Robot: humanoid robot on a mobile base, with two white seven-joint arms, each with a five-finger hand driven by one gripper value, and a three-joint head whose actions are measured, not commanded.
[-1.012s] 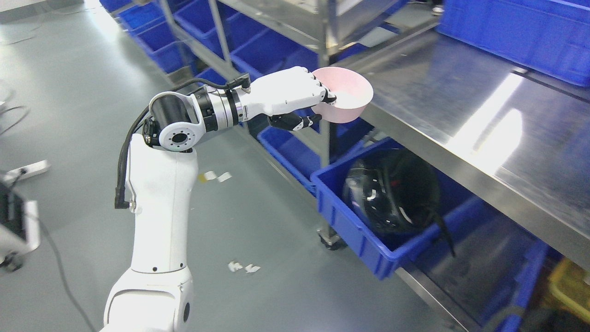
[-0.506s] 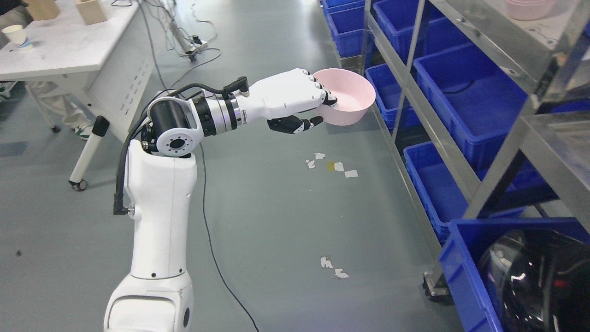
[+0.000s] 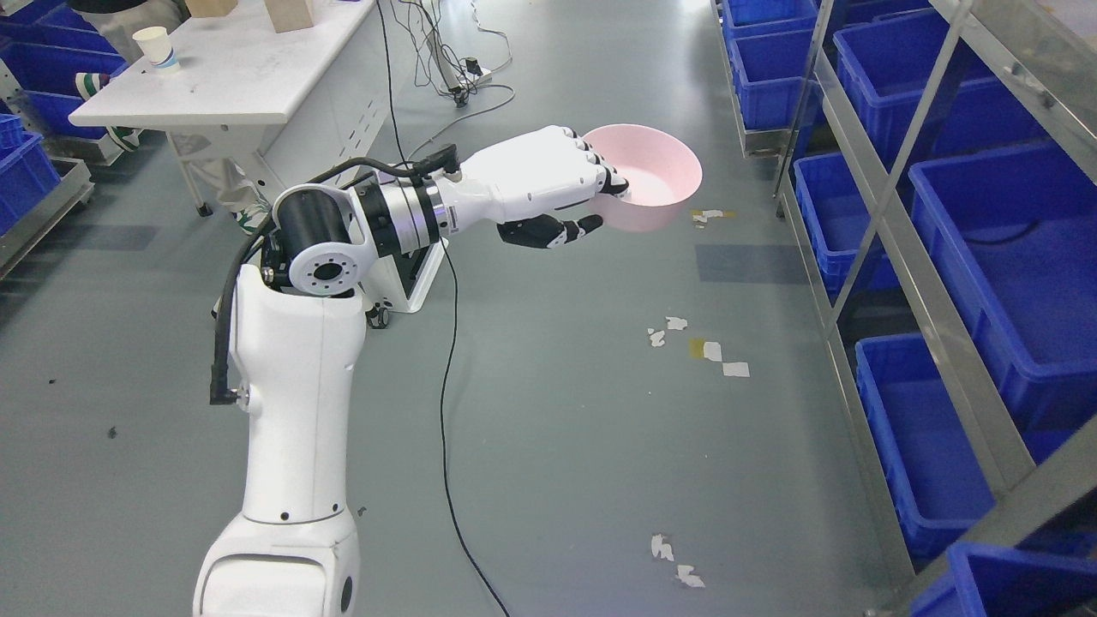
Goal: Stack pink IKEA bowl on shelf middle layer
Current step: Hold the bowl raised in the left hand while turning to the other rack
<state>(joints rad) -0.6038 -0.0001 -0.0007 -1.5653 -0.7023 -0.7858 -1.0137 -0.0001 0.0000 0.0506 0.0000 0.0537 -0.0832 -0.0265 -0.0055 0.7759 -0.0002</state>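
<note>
The left arm (image 3: 291, 411) rises from the bottom edge as a smooth white shell, bends at a black-and-silver elbow joint (image 3: 321, 236), and runs level toward the bowl, with a black cable looped along its side. The left hand (image 3: 548, 184) is glossy white with dark fingertips, palm turned down. Its fingers (image 3: 600, 167) hook over the near rim of the bowl (image 3: 656, 184) while the black thumb (image 3: 548, 231) lies underneath, so the hand grips the bowl's edge. The bowl is round, matte pink plastic, held upright in mid-air over the grey floor (image 3: 557, 411), well apart from the shelf (image 3: 900, 248). Right of the bowl, that metal shelf carries rows of blue plastic bins (image 3: 1011, 283). Left of the bowl and farther back stands a white table (image 3: 231, 86) bearing a paper cup (image 3: 158, 44). Cables (image 3: 446, 403) trail over the floor left of the bowl.
</note>
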